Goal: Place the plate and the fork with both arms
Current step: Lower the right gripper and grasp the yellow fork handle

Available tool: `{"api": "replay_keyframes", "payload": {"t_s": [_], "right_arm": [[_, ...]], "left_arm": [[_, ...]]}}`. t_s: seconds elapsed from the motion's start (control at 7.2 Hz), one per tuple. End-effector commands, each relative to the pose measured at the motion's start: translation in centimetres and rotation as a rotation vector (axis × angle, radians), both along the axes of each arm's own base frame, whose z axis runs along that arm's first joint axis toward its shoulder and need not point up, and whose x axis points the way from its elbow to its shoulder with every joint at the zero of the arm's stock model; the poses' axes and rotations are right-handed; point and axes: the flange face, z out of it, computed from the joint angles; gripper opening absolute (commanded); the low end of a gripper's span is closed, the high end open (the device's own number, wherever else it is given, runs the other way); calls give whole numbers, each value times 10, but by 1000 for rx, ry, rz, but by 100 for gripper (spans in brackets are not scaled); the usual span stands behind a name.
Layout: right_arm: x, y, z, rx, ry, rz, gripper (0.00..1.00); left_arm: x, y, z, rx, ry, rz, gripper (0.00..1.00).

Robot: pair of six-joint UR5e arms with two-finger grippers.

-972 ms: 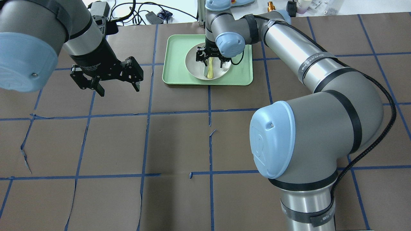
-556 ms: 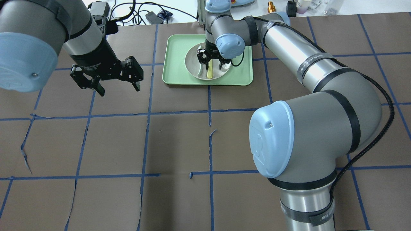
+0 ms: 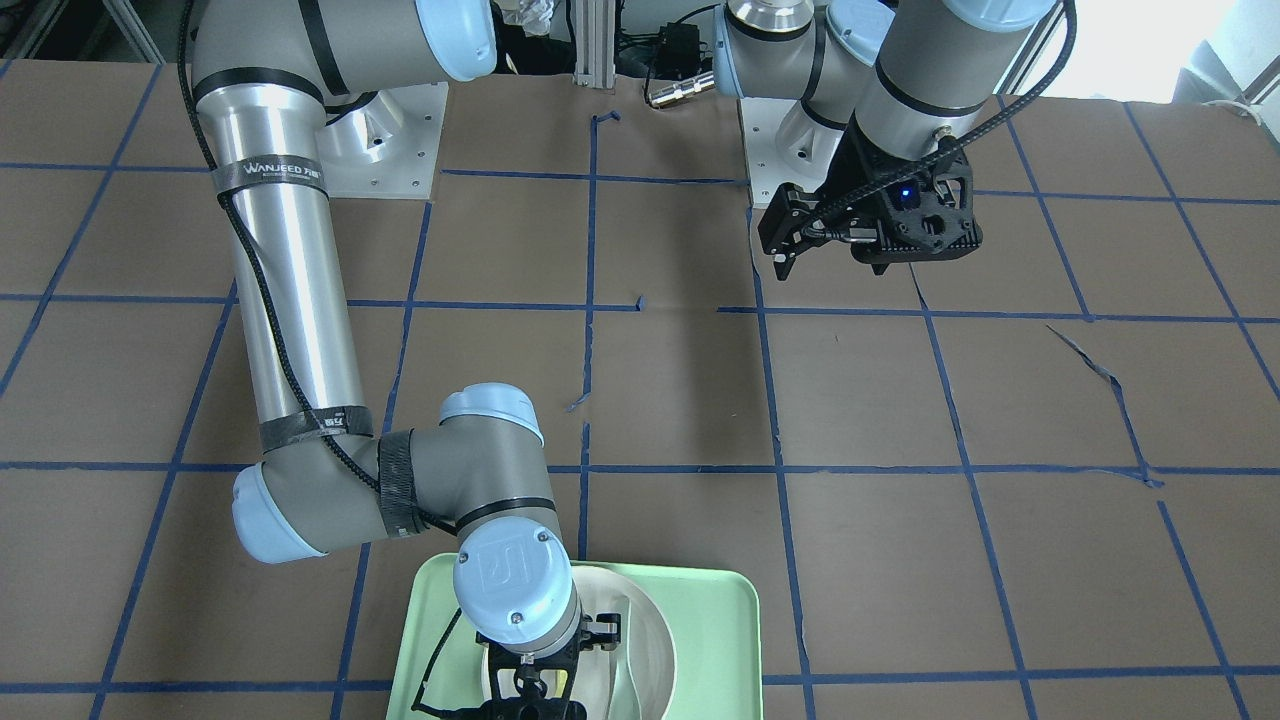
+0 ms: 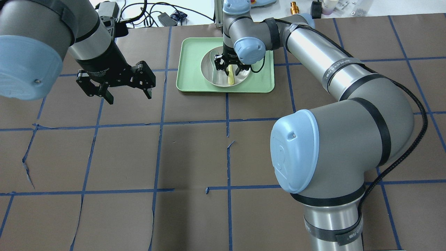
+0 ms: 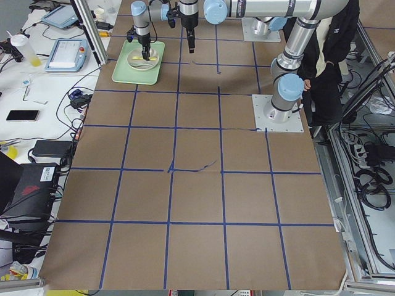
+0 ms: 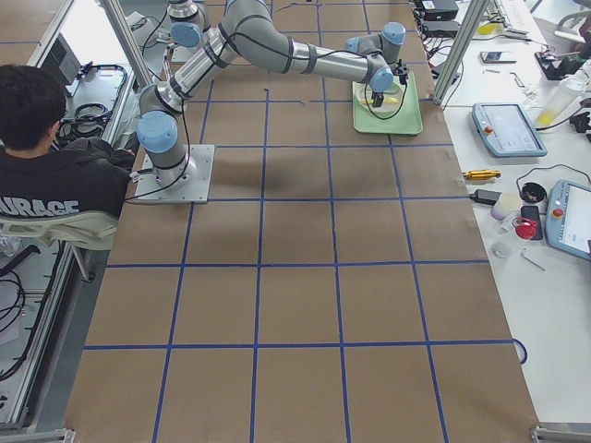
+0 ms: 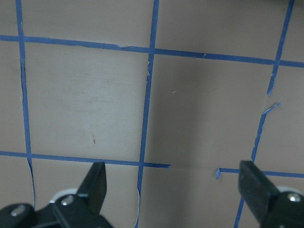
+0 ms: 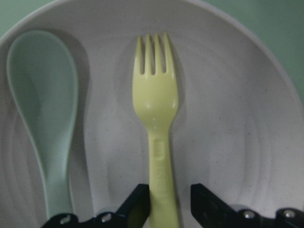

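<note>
The white plate (image 4: 212, 76) lies in the mint-green tray (image 4: 188, 62) at the far middle of the table. The pale-yellow fork (image 8: 156, 99) lies in the plate, tines pointing away from my wrist, next to a grey-green spoon (image 8: 42, 95). My right gripper (image 4: 228, 69) is down in the plate. In the right wrist view its fingers (image 8: 137, 204) straddle the fork's handle; the left one touches it and a small gap shows at the right one. My left gripper (image 4: 127, 96) hangs open and empty above bare table, left of the tray.
The tray (image 3: 720, 620) sits near the table's far edge, and the right arm's wrist (image 3: 290, 510) reaches low over it. Cables and small items (image 4: 163, 15) lie beyond the table's far edge. Brown paper with blue tape lines covers the table (image 4: 191, 157).
My right gripper has come down further into the plate and its fingers have narrowed around the fork's handle. The left arm has not moved.
</note>
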Motion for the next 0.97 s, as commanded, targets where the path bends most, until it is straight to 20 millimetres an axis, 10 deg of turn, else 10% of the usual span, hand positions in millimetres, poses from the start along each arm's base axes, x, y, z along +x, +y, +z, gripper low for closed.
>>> {"api": "replay_keyframes", "payload": {"t_s": [0.0, 0.83], "right_arm": [[0, 0, 3, -3, 0, 0, 38], [0, 7, 2, -2, -3, -1, 44]], "left_arm": [[1, -1, 1, -3, 0, 3, 100], [5, -2, 2, -8, 0, 6, 100]]}}
